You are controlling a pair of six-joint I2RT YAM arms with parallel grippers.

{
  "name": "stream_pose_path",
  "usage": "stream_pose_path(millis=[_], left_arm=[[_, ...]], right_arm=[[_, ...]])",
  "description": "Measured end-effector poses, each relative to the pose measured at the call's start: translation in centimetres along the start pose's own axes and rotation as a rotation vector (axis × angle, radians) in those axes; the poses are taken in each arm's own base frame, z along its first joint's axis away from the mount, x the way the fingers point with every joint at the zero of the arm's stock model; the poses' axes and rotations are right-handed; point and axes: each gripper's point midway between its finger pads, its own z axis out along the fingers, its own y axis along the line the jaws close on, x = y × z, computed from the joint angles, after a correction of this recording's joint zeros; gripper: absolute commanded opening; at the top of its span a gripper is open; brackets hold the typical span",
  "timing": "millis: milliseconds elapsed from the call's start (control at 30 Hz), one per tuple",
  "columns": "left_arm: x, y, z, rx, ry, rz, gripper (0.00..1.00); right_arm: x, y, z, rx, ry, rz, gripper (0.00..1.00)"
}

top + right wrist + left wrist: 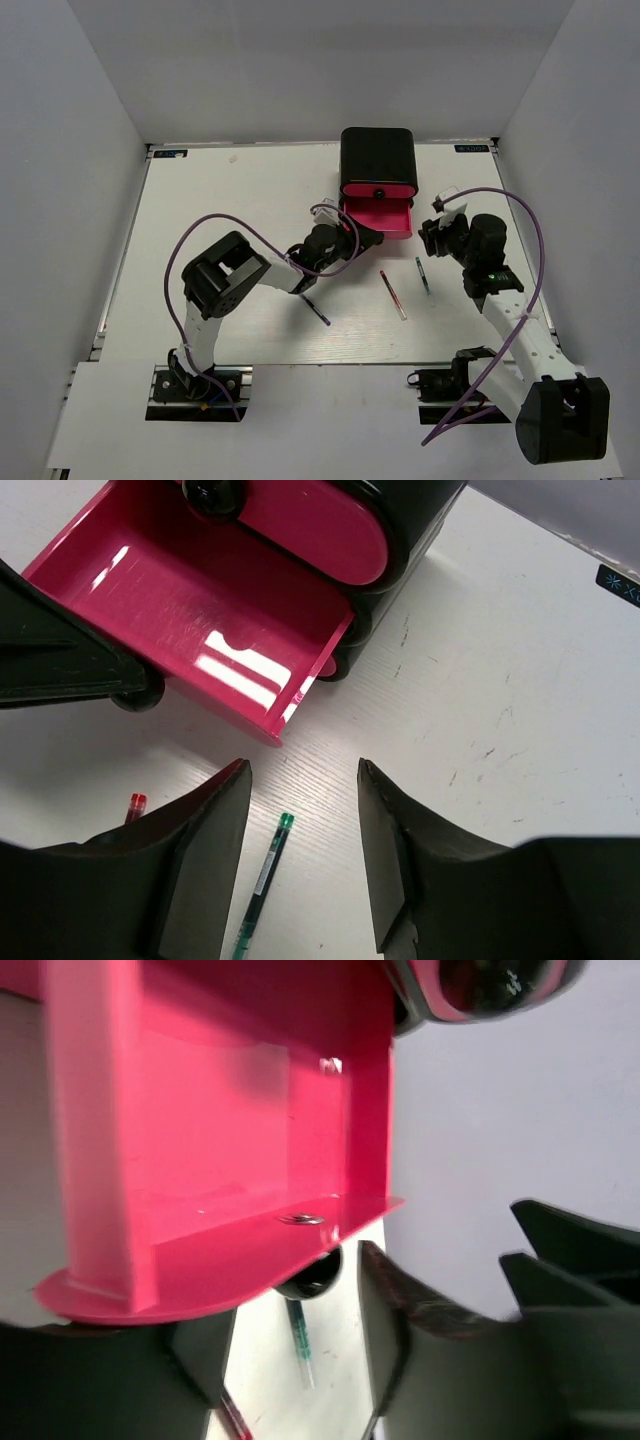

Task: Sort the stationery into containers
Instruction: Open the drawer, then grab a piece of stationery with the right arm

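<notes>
Three pens lie on the white table (200, 200), all in front of the cabinet. A dark blue pen (315, 308) lies furthest left at an angle, a slim red pen (393, 295) is in the middle, and a green pen (423, 275) with a green cap is just to its right. The left gripper (366, 238) sits at the near left corner of the open drawer (380, 215) with its fingers spread. The drawer's black knob (310, 1282) shows between them, though whether either finger touches it is hard to tell. The black cabinet (378, 155) shows three glossy pink drawers, the middle one pulled out and a closed drawer (320, 530) above it. The right gripper (303, 780) hovers above the green pen near the open drawer's right side, fingers apart and holding nothing.
</notes>
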Motion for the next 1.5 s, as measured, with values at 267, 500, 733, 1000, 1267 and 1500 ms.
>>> stream_pose_path(millis=[267, 500, 733, 1000, 1267, 1500], left_arm=[[-0.3, -0.4, -1.2, -0.021, 0.004, 0.005, 0.77], [-1.1, -1.9, -5.7, -0.01, -0.002, 0.025, 0.77], [-0.9, 0.5, -14.5, -0.105, -0.007, 0.1, 0.83], [-5.6, -0.8, -23.0, -0.171, -0.174, 0.142, 1.0], [-5.7, 3.5, -27.4, -0.297, -0.205, 0.141, 1.0], [-3.7, 8.8, -28.4, -0.461, -0.14, 0.143, 1.0]], right_arm=[[0.7, 0.5, -0.2, -0.036, 0.022, -0.008, 0.53], [1.3, 1.4, -1.2, -0.081, 0.048, -0.054, 0.33], [4.1, 2.3, -2.0, -0.133, 0.142, -0.117, 0.37], [10.5, 4.0, -1.5, -0.236, 0.374, -0.061, 0.46], [15.3, 4.7, -1.4, -0.263, 0.558, 0.014, 0.46], [16.6, 4.1, -1.1, -0.222, 0.615, 0.031, 0.44]])
